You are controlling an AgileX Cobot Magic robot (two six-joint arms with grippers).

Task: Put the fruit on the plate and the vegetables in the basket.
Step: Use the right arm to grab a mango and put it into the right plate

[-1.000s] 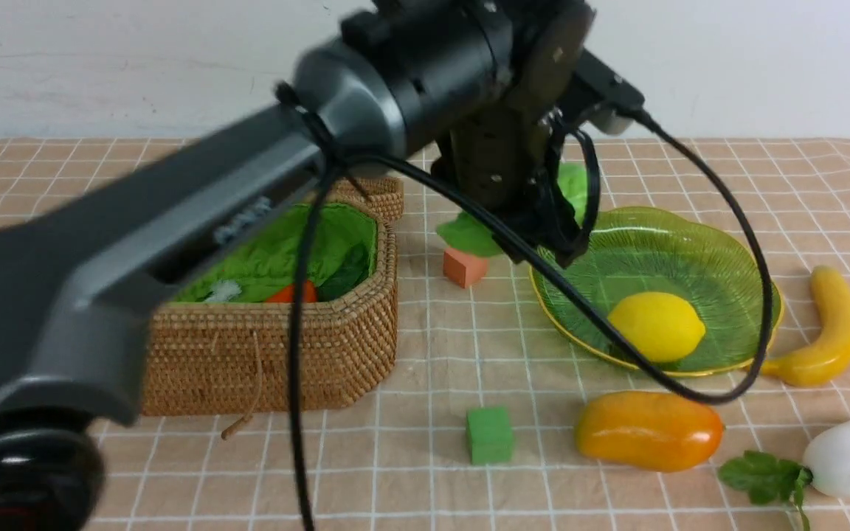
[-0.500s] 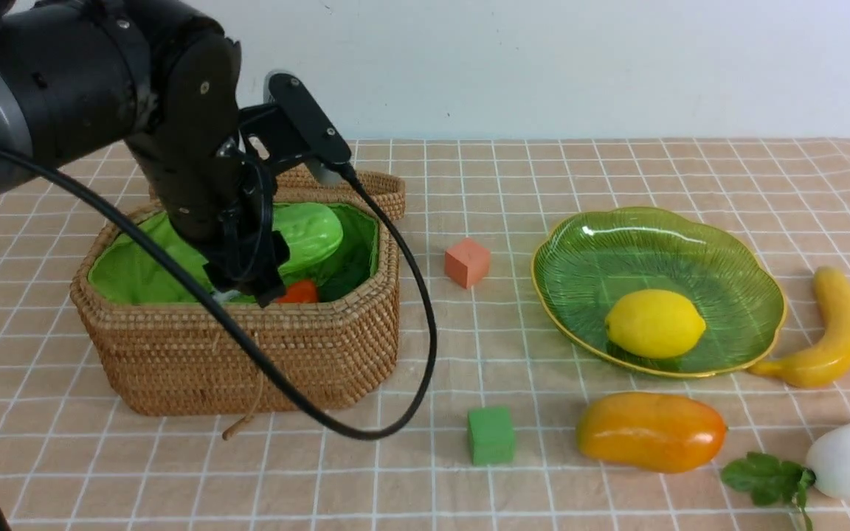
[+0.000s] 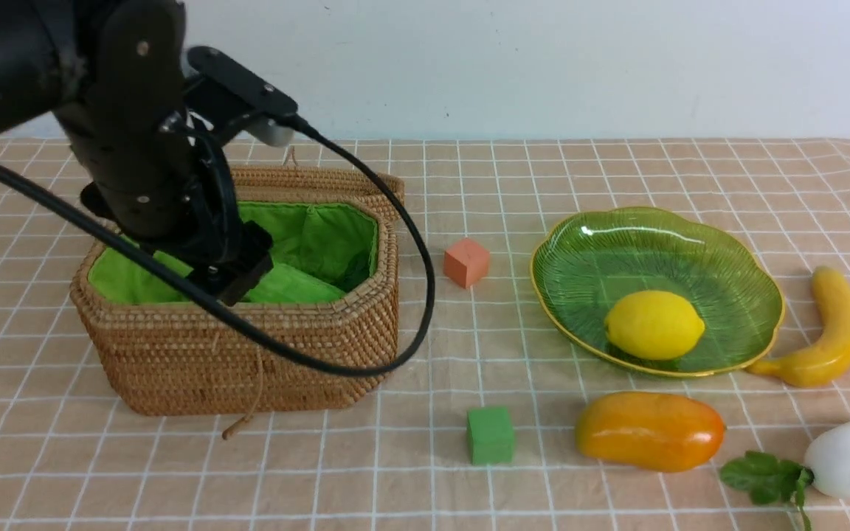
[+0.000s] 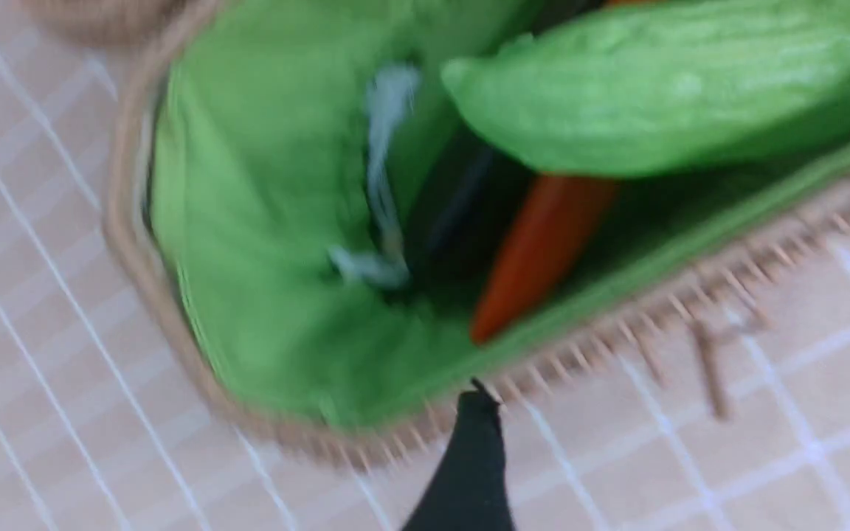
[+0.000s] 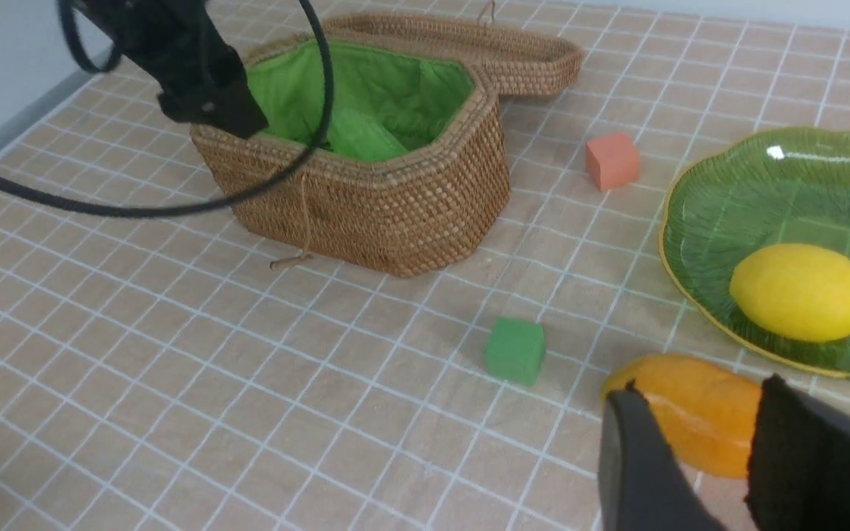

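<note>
Gourd [image 4: 661, 88], bumpy light-green, now lies freed in the tan wicker basket [image 3: 248, 354] at nine o'clock, left gripper [image 4: 679, 428] wide and empty; white radish [image 3: 849, 453] remains.

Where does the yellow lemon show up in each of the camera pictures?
Front view: the lemon sits right of centre, on the green plate.
Left wrist view: not in it.
Right wrist view: the lemon lies on the plate, near the mango.
Shared landmark: the wicker basket, in all three views.
</note>
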